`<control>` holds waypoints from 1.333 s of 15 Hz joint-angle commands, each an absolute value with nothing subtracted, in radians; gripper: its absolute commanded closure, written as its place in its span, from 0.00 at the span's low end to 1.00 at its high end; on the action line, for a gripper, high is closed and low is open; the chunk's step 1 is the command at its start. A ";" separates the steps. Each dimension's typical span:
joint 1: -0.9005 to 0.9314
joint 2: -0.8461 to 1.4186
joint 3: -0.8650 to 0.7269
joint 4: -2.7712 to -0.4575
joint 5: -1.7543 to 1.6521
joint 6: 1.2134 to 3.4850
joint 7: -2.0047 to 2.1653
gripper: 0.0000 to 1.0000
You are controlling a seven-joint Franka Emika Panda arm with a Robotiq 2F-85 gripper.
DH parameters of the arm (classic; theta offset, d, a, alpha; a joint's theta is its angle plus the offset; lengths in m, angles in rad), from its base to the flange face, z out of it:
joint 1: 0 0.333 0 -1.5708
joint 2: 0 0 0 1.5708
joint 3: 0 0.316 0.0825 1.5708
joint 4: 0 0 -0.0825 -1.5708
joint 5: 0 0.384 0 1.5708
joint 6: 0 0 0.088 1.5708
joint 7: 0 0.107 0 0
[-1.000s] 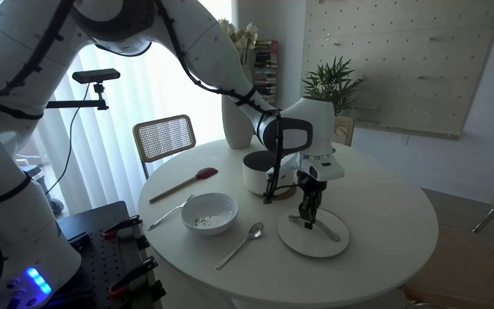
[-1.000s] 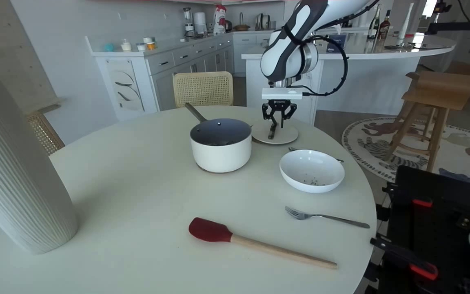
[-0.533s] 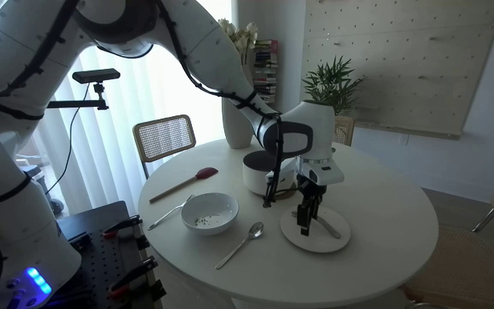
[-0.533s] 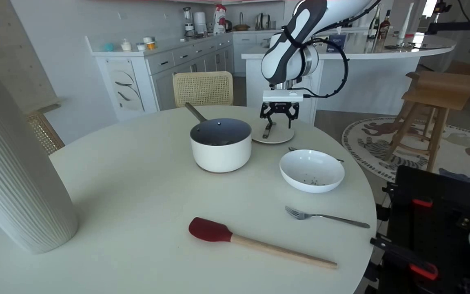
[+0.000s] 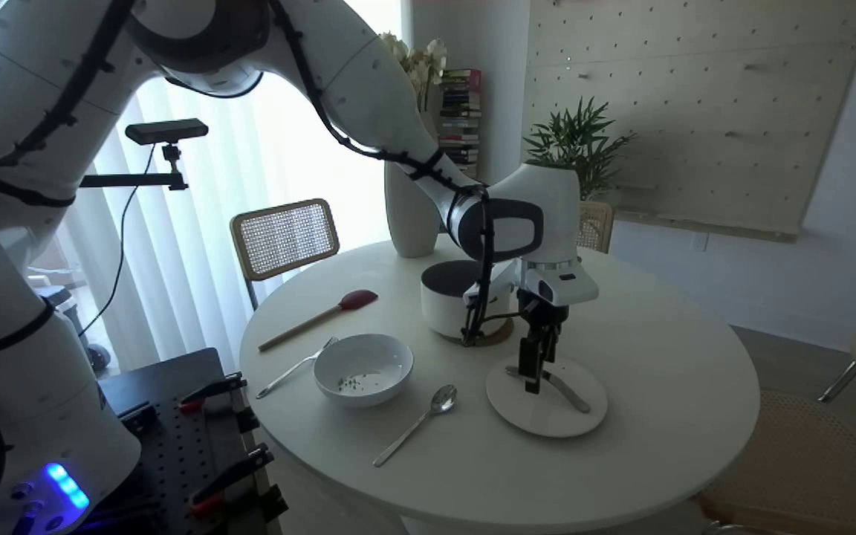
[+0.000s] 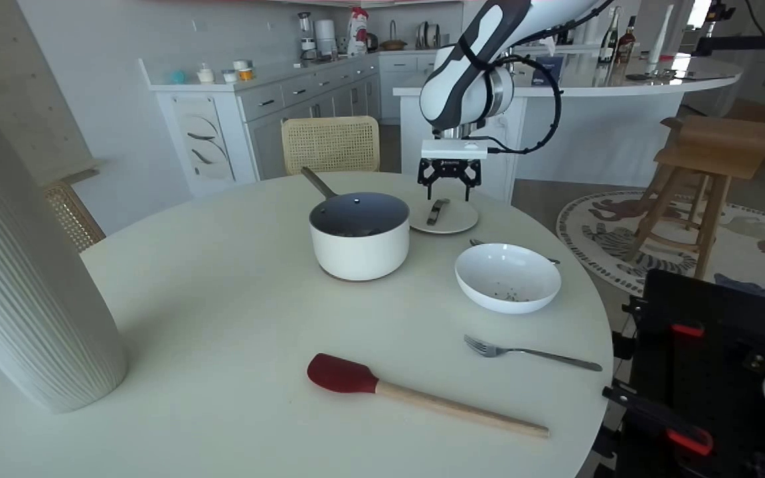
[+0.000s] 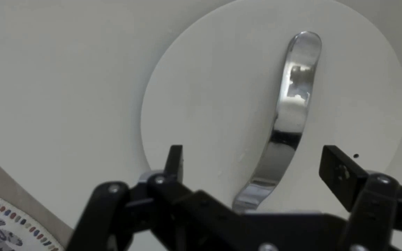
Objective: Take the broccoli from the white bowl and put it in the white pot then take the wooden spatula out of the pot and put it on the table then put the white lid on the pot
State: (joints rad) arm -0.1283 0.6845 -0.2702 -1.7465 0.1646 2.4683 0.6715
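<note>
While the spatula [image 6: 422,398] is lying on the surface [image 6: 243,299], leaving the pot [image 6: 360,250] free, I'm hovering the end effector [image 6: 449,198], spread wide, over the lid [image 6: 459,218], probably for its handle [image 7: 289,120].

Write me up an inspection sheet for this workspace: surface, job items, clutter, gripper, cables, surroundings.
Surface: round table, pale top, items spread across it.
Job items: white lid on the table, apart from the uncovered white pot; wooden spatula on the table; white bowl holds dark green bits; broccoli not visible.
Clutter: fork and spoon on either side of the bowl; tall vase.
Gripper: open over the lid, holding nothing.
Cables: black cable strapped along the arm, looping out above the gripper.
Surroundings: cane-backed chairs, patterned rug.
</note>
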 commanded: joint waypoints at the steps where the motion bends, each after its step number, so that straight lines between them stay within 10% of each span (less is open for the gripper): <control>1: -0.127 0.656 -0.260 -1.756 0.166 2.458 0.661 0.00; 16: -0.134 0.710 -0.249 -1.735 0.175 2.485 0.658 0.00; 20: -0.127 0.709 -0.257 -1.744 0.165 2.510 0.660 0.42</control>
State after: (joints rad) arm -0.1265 0.7075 -0.2579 -1.7467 0.1657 2.4878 0.6713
